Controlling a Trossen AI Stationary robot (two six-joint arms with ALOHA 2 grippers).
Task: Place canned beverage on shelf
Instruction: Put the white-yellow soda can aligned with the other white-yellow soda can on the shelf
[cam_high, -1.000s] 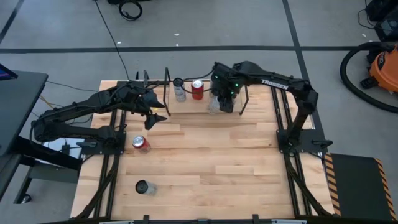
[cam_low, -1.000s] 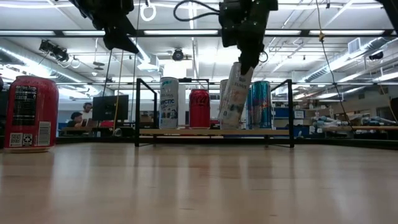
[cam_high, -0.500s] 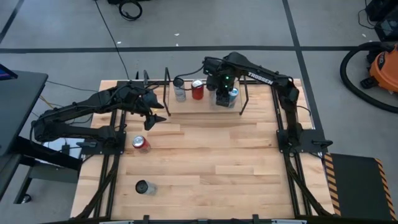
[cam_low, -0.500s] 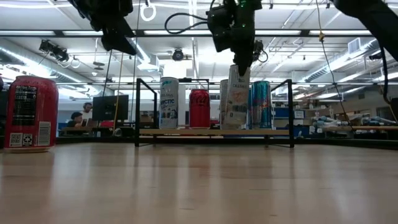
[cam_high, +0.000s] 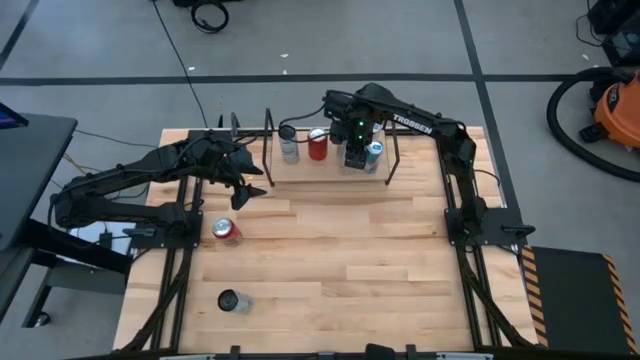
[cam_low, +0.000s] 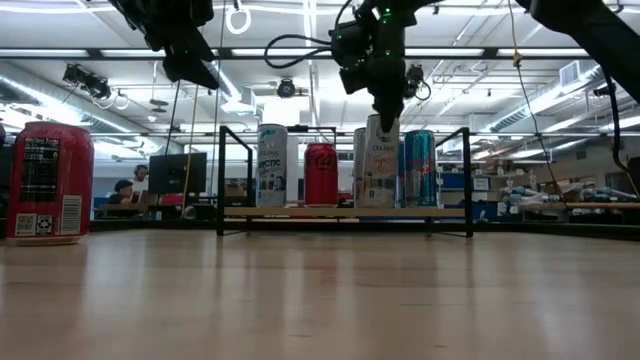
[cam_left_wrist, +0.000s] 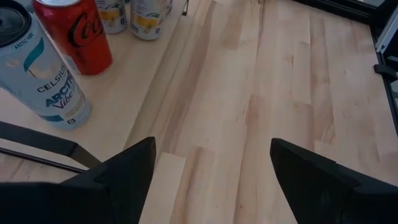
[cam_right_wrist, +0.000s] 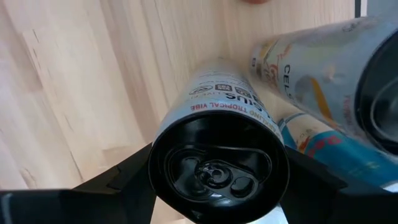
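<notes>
My right hand (cam_low: 383, 108) grips a white Celsius can (cam_low: 381, 163) by its top, fingers closed either side of the black lid in the right wrist view. The can stands upright on the shelf (cam_low: 345, 212), its base apparently on the board; I cannot confirm full contact. I judge placement nearly complete: release and withdrawal remain.

Already on the shelf: a white-and-teal Celsius Arctic Vibe can (cam_low: 271, 166), a red Coca-Cola can (cam_low: 320, 174), a blue can (cam_low: 419, 168) just beside my can, and another pale Celsius can (cam_right_wrist: 311, 46) close behind it. Still on the bench (cam_high: 340, 250): a red can (cam_high: 225, 230) and a dark-topped can (cam_high: 231, 300), both well apart from the shelf, so further placements may be outstanding.

Clearance is tight. Neighbouring cans crowd my can on two sides, and the black rod end frame (cam_low: 468, 180) stands near the blue can. I judge a straight upward exit safest; a sideways move risks toppling neighbours. Open board remains between the Coca-Cola can and mine.

My left hand (cam_high: 250, 180) waits open beside the shelf's left end, holding nothing.
</notes>
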